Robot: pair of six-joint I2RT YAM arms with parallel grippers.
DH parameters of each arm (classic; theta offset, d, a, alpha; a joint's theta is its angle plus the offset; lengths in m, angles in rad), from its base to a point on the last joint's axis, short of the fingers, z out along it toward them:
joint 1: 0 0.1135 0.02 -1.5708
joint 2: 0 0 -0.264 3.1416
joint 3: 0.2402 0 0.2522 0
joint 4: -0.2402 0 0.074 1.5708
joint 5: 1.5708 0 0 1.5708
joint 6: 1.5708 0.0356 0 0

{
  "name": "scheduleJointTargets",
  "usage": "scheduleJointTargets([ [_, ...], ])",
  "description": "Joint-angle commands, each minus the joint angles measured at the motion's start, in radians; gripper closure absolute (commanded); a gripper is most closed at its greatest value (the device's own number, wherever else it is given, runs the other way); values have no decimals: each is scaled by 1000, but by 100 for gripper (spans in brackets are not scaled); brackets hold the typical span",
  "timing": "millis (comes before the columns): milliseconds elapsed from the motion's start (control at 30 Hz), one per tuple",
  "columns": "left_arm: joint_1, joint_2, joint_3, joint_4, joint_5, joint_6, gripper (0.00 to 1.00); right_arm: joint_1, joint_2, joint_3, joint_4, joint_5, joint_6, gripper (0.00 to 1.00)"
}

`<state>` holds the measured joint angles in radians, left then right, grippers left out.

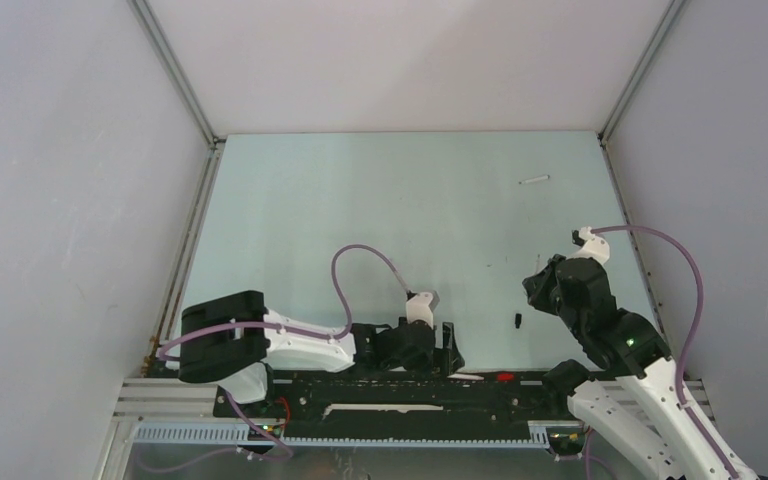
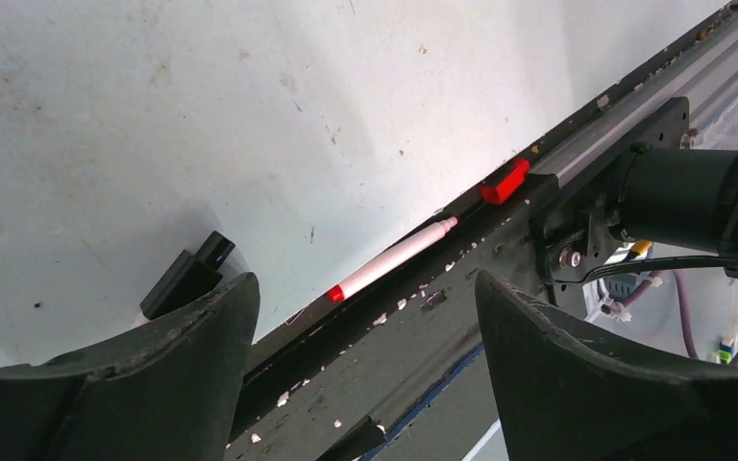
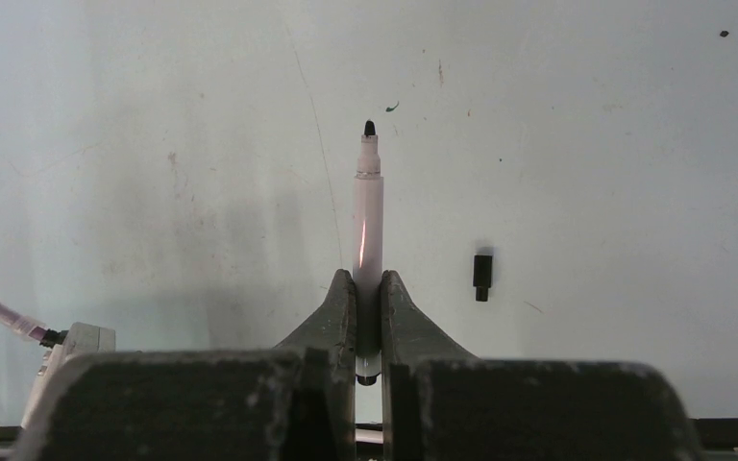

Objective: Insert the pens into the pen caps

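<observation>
Right wrist view is showing the right gripper [image 3: 368, 283] pinching a thin white plastic pen barrel with a black writing tip [image 3: 368, 206] near its rear end. The fingers are closed tightly on it, and the tip is pointing away over the pale table [image 3: 586, 144]. A tiny black cylindrical cap [image 3: 481, 277] is lying on the table near the barrel, to its right and not touching it.

The left gripper [image 2: 365, 288] is standing wide open and holding nothing. It is hovering by the black metal rail [image 2: 423, 336], where a second white pen with a red end [image 2: 394, 259] and a small red cap [image 2: 504, 181] are lying.

I am judging the pen to be light, stiff and smooth, so it may be slipping or turning when pushed; a hold nearer the middle would be steadier. The cap probably rolls easily, so it is best taken by its sides, leaving the opening free.
</observation>
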<state>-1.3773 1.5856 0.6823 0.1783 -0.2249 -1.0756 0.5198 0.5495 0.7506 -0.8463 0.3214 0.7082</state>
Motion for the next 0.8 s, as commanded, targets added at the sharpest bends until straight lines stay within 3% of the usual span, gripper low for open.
scheduleJointTargets([
  [0,19,13,-29,-23,6,-7,13,3,13,14,29,11,12,100],
  [367,44,-102,-75,-201,-72,23,13,3,8,26,11,19,5,100],
  [767,59,-96,-55,-184,-98,112,13,2,31,26,9,16,13,100],
])
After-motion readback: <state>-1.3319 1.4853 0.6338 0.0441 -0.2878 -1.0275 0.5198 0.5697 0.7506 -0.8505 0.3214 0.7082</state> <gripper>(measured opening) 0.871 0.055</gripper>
